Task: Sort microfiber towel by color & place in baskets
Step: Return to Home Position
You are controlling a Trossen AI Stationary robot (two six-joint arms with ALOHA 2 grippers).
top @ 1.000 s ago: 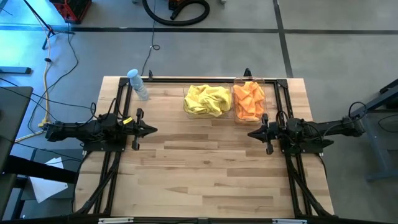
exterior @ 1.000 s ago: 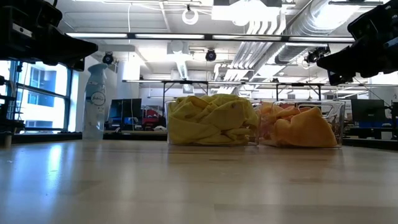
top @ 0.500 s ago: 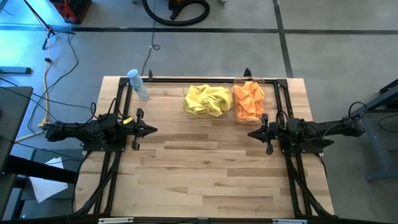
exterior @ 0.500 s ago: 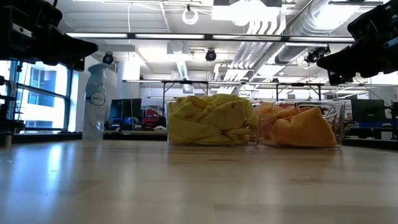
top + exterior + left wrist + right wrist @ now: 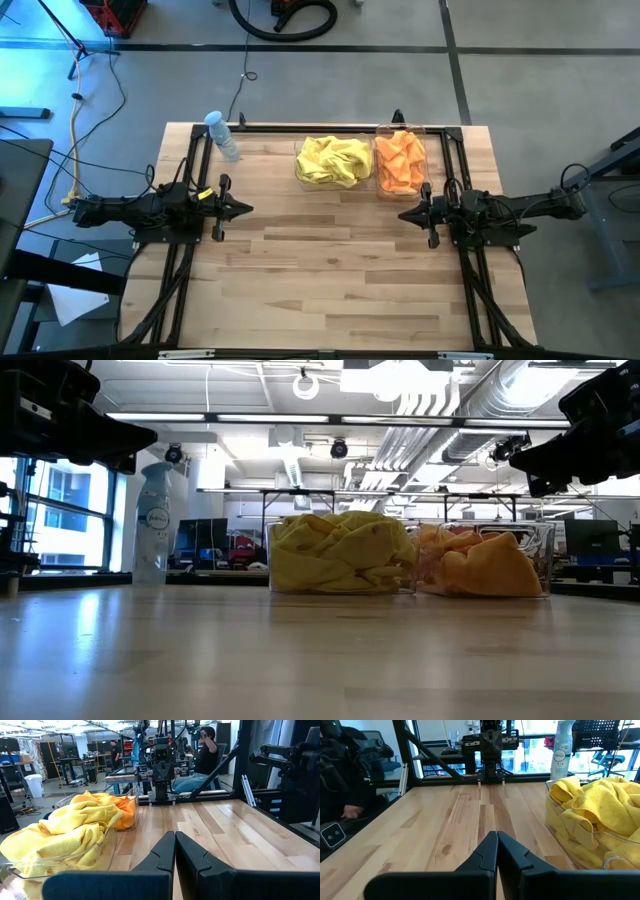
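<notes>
View from above and from table height. The table is a pale butcher-block top of lengthwise wooden strips, framed by dark rails on its far edge and both sides. At its far edge two clear baskets stand side by side, touching or nearly so. The left basket is heaped with yellow towels that bulge over its rim. The right basket holds orange towels, also piled above the rim. A spray bottle with a pale cap stands upright near the far left corner, well apart from the baskets.

The left tool hangs above the table's left side and the right tool above its right side, pointing at each other across the bare middle of the table. Each is clenched with its fingers pressed together and carries nothing.

The floor around the table is grey concrete crossed by dark lines, with loose cables to the left and a coiled black hose beyond the far edge. At table height the room shows ceiling ducts, strip lights and windows. A seated person in dark clothing appears beyond the right side of the table.
</notes>
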